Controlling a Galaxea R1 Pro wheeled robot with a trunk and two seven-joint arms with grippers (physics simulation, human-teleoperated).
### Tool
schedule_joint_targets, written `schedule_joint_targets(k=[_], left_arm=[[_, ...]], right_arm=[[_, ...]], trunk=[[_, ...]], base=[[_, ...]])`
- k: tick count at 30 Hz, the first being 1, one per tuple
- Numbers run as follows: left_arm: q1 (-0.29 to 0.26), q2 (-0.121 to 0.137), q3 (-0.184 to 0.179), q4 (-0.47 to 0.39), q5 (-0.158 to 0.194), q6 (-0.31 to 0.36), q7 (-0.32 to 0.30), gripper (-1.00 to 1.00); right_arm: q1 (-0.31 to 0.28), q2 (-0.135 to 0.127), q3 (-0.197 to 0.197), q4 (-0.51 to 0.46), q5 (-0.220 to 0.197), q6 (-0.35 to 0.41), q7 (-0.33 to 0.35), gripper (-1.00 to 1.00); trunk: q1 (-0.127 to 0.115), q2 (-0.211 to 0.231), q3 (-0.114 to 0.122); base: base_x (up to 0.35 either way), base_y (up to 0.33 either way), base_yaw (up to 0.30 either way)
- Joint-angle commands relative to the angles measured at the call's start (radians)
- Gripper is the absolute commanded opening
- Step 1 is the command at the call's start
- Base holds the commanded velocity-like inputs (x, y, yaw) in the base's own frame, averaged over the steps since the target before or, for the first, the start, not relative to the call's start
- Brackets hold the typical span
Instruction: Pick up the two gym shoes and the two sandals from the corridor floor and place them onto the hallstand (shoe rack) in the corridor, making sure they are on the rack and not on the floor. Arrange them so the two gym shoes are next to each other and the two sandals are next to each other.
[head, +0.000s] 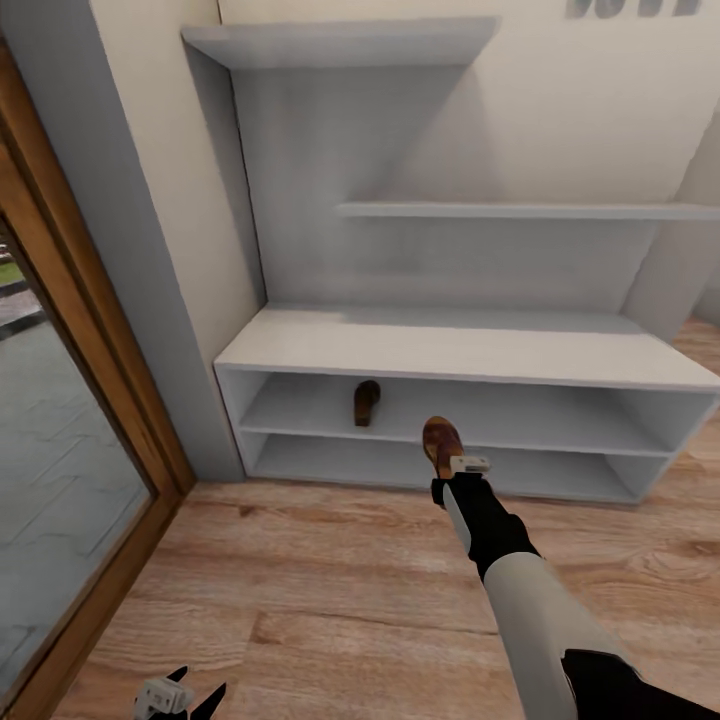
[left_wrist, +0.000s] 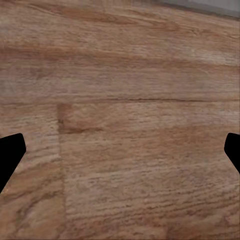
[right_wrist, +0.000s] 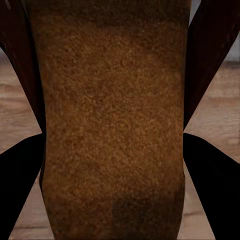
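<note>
A brown sandal (head: 441, 444) is clamped between the jaws of the right gripper (head: 456, 466), held in the air in front of the shoe rack (head: 460, 350), level with the front edge of its open shelves. In the right wrist view the sandal's grainy brown sole (right_wrist: 112, 125) runs lengthwise between the two dark fingers (right_wrist: 210, 185), which press against its sides. A second brown sandal (head: 366, 402) lies on the upper open shelf of the rack, left of the held one and well apart from it. The rack's flat top is pale grey-white, with a tall back panel and shelves above. The left gripper (head: 180, 696) hangs low over the wooden floor (head: 330, 590), its jaws spread wide with only floor planks (left_wrist: 120, 125) between them. A wood-framed glass door (head: 70, 420) stands at the left.
</note>
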Motion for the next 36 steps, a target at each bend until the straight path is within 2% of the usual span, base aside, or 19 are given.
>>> schedule_joint_targets(k=[1, 6, 20, 26, 36], left_arm=[[-0.001, 0.001, -0.008, 0.002, 0.009, -0.004, 0.000, 1.00], [-0.001, 0.000, -0.010, 0.001, 0.009, -0.004, -0.001, 1.00], [-0.001, -0.001, -0.010, 0.003, 0.011, -0.003, -0.001, 1.00], [-0.001, 0.000, -0.010, 0.003, 0.010, -0.003, -0.001, 1.00], [-0.001, -0.001, -0.010, 0.002, 0.011, -0.003, -0.001, 1.00]], right_arm=[[0.000, 0.001, -0.005, -0.002, 0.010, 0.006, 0.003, -1.00], [0.000, 0.001, -0.005, -0.003, 0.010, 0.006, 0.003, -1.00], [0.000, 0.001, -0.006, -0.006, 0.012, 0.006, 0.004, -1.00], [0.000, 0.001, -0.006, -0.006, 0.012, 0.006, 0.003, -1.00], [0.000, 0.001, -0.006, -0.007, 0.014, 0.006, 0.003, -1.00]], trunk=[[0.000, 0.000, -0.001], [0.000, 0.000, -0.001], [0.000, 0.000, -0.001], [0.000, 0.000, -0.001], [0.000, 0.000, -0.001]], base=[[0.159, 0.134, 0.246], [0.065, 0.051, 0.183], [0.276, 0.067, 0.003], [0.079, 0.005, 0.000], [0.259, 0.000, 0.000]])
